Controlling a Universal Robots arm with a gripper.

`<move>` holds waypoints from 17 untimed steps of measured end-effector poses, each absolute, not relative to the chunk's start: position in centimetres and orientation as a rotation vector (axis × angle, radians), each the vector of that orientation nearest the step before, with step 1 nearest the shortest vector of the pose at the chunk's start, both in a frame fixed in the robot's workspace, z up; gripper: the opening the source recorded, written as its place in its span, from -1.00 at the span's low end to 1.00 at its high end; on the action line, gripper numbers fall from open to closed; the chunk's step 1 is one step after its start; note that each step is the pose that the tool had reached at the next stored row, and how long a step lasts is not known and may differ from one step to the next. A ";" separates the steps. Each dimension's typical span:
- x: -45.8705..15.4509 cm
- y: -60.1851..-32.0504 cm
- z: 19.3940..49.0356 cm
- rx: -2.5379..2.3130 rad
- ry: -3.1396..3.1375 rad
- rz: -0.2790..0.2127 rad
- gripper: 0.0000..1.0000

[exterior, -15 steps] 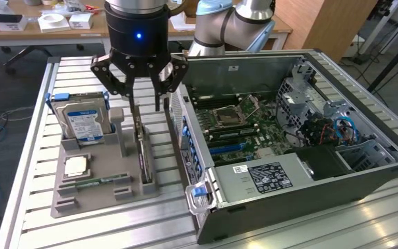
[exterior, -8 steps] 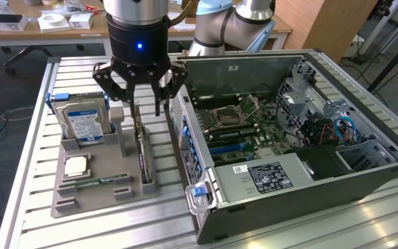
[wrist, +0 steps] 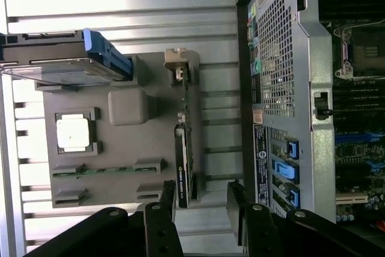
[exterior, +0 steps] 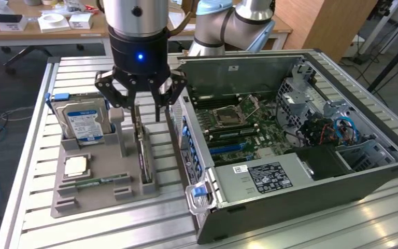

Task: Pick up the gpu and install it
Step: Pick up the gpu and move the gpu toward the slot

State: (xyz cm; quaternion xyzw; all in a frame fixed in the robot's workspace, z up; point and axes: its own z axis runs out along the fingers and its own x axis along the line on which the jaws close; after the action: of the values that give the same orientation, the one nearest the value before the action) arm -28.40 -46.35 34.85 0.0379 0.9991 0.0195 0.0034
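Observation:
The gpu (exterior: 144,155) is a thin dark card standing on its edge in a slot of the grey holder tray (exterior: 102,196), beside the open computer case (exterior: 302,171). My gripper (exterior: 140,111) hangs open above the card's nearer half, one finger on each side, touching nothing. In the wrist view the gpu (wrist: 184,142) runs lengthwise below my gripper (wrist: 201,200), closer to one finger (wrist: 168,195) than to the other. The motherboard (exterior: 244,127) lies exposed inside the case, with blue expansion slots (exterior: 228,149) near the rear wall.
The tray also holds a silver hard drive (exterior: 85,122) with a blue-white label, a processor chip (exterior: 76,165) and a slim green memory stick (exterior: 102,181). The case's rear wall (wrist: 283,88) stands close beside the gpu. A cluttered desk (exterior: 54,23) is behind the slatted metal table (exterior: 40,104).

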 end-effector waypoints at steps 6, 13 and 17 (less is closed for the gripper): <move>-28.4 -46.3 33.8 0.119 3.132 0.061 -0.06; -28.4 -46.3 32.5 0.119 3.132 0.061 -0.06; -28.4 -46.3 31.7 0.119 3.132 0.061 -0.06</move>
State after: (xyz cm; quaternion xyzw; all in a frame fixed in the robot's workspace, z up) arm -28.40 -46.35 31.75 0.0379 0.9991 0.0195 0.0034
